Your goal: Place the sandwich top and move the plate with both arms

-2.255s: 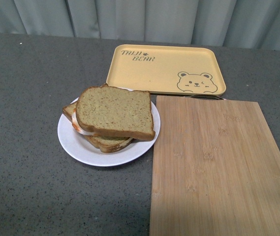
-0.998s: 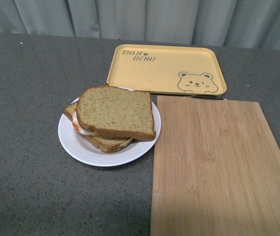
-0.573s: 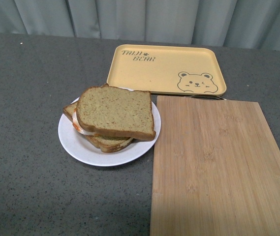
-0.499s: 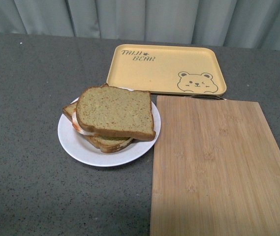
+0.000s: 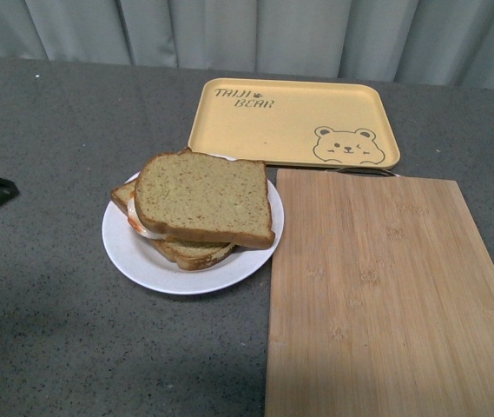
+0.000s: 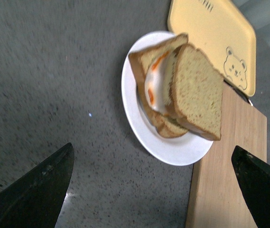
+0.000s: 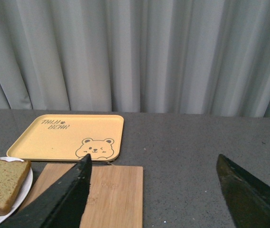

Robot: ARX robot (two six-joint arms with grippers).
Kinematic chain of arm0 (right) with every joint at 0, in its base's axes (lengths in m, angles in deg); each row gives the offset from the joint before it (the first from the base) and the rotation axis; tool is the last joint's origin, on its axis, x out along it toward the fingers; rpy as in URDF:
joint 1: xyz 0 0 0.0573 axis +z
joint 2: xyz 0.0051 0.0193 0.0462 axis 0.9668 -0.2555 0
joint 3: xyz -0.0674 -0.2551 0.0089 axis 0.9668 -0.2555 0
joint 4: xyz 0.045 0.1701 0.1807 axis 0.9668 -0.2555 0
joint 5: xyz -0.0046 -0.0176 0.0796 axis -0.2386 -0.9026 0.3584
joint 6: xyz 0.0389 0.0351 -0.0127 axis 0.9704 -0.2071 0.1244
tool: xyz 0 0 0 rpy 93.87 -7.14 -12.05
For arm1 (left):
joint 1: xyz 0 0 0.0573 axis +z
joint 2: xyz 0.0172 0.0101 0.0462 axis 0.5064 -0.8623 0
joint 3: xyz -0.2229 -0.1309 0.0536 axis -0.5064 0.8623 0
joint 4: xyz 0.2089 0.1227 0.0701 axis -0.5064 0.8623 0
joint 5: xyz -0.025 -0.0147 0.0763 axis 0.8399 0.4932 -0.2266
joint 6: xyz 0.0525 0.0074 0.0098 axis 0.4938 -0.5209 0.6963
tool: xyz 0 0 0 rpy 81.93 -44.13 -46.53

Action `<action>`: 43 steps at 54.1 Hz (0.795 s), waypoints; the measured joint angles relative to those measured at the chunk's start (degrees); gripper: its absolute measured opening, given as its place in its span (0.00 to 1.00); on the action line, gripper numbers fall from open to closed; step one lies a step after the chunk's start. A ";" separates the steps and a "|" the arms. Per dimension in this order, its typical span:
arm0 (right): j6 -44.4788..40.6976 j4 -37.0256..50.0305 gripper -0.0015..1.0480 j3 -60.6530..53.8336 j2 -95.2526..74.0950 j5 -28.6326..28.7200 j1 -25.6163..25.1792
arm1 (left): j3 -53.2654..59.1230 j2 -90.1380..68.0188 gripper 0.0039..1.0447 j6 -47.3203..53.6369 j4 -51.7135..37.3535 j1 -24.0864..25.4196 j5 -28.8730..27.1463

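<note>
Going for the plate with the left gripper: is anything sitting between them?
Nothing visible. The left wrist view shows only bare grey tabletop between the open left gripper and the plate. The cutting board and yellow tray lie on the plate's far sides, out of that path.

Tan sandwich top (image 5: 203,198) caps the stack (image 5: 190,252) (slightly askew) on white plate (image 5: 134,254).
</note>
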 joint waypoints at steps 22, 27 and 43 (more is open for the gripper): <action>0.02 0.00 0.91 0.00 0.00 0.02 0.00 | -8.87 -30.38 0.94 -11.19 -8.87 -5.29 12.02; 0.02 -0.02 0.91 0.00 0.00 0.02 0.00 | -11.56 -34.64 0.94 -13.33 -10.21 -5.44 11.52; 0.02 0.00 0.91 0.00 0.00 0.00 0.00 | -18.01 -41.55 0.93 -16.76 -10.56 -4.15 11.30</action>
